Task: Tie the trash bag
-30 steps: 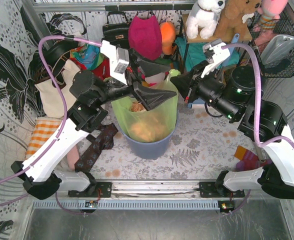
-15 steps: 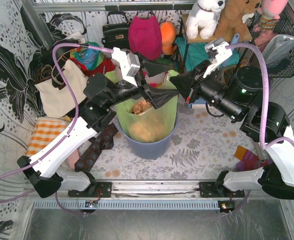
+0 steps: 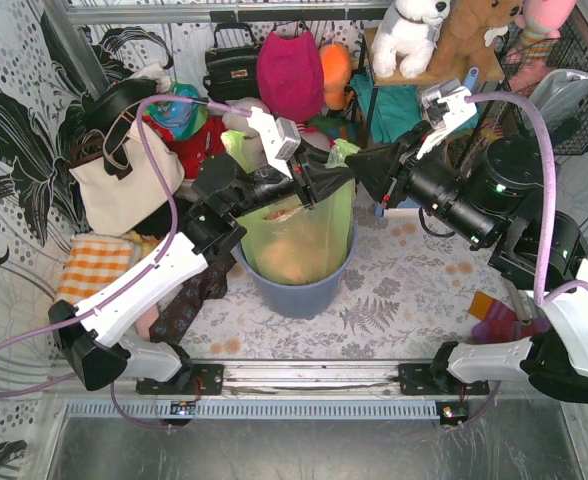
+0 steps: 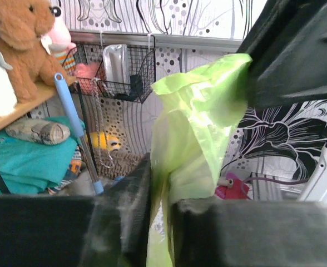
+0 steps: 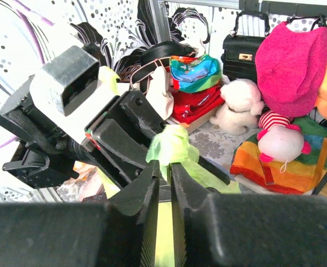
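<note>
The trash bag (image 3: 299, 235) is thin lime-green plastic with orange-brown paper showing through, and it stands in a blue-grey bin. Its far rim is gathered into a peak between both arms. My left gripper (image 3: 326, 180) is shut on that rim; in the left wrist view the green film (image 4: 191, 122) runs down between my fingertips (image 4: 162, 183). My right gripper (image 3: 359, 165) pinches the same bunched plastic (image 5: 172, 146) from the right, its jaws (image 5: 169, 167) nearly together. The left gripper's fingers (image 5: 127, 139) sit on either side of the bunch.
The round bin (image 3: 299, 290) sits mid-table. A white tote bag (image 3: 124, 180), black handbag (image 3: 232, 65) and pink cloth (image 3: 289, 75) crowd the back left. Plush toys (image 3: 414, 30) and a wire basket (image 3: 564, 90) stand at the back right. Folded cloths (image 3: 89, 265) lie left.
My left gripper moved down and right from over the bag's mouth to the far rim and shut on it. The right gripper lifted slightly, and the bag's mouth is drawn narrower.
</note>
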Controlling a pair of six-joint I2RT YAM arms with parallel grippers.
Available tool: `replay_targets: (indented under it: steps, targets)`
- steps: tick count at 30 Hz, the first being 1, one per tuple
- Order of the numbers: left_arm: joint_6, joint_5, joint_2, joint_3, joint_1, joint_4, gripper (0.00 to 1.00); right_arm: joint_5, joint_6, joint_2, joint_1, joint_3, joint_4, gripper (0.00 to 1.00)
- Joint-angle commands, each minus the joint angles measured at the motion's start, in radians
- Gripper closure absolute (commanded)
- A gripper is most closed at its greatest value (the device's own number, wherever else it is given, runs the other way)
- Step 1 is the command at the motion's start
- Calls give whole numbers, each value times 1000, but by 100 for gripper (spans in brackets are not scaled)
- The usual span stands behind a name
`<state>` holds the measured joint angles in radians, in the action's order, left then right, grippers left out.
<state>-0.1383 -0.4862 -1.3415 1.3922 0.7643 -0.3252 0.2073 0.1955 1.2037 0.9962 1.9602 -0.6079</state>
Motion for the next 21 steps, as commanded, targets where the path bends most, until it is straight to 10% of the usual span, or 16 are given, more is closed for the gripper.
replay_targets:
  steps: [1,4,9,21]
  targets:
    - [-14,37,17,-39,0,-111,81,40,-14,-12,-1,20,19,72]
    - [-14,35,22,-46,-1,-115,85,71,-20,-13,-2,42,8,47]
    - [-16,5,28,-54,0,-120,86,69,-54,48,-1,136,-33,35]
    - [-31,-30,45,-77,0,-153,85,37,-70,234,-4,390,-213,51]
